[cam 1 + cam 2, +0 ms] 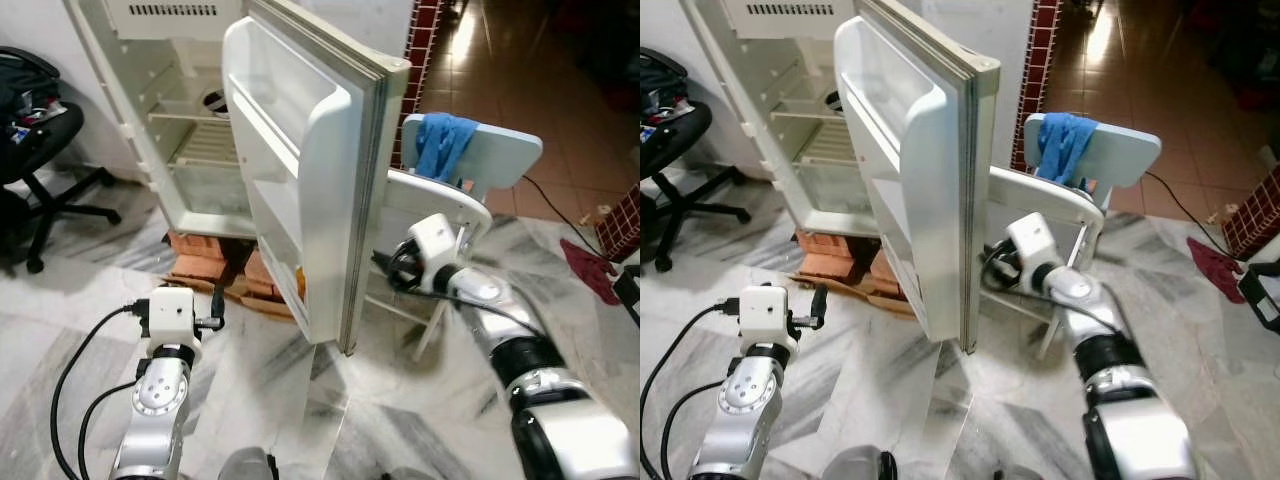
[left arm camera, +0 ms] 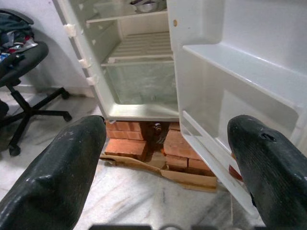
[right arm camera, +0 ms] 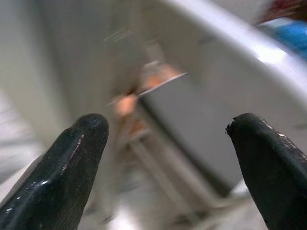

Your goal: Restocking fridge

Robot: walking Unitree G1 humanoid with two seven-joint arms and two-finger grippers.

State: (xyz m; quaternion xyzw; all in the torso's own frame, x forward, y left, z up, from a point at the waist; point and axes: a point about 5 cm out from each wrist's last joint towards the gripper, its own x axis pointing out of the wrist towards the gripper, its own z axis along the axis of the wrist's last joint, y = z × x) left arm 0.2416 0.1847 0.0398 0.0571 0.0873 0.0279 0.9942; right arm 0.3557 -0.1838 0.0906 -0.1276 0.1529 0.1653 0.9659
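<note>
Fridge (image 1: 200, 150): open, standing on bricks; its shelves look nearly bare — one metal bowl (image 2: 144, 5) on an upper shelf.
Door (image 1: 310, 190): swung wide toward the robot, edge-on between the two arms, its long axis upright.
Door racks (image 2: 244, 72): pale, with an orange item in the bottom one, facing the left arm's side.
Left claw (image 2: 168, 163): fingers spread wide, holding nothing, aimed at the fridge's lower opening and the door's inner face.
Right claw (image 3: 168, 158): fingers spread, empty, on the door's outer side near a white chair (image 1: 440, 200) in front of another draped with a blue cloth (image 1: 445, 140).
Nearer arm: the left — likely better placed to reach the shelves.
Stock: no item to load can be made out.
</note>
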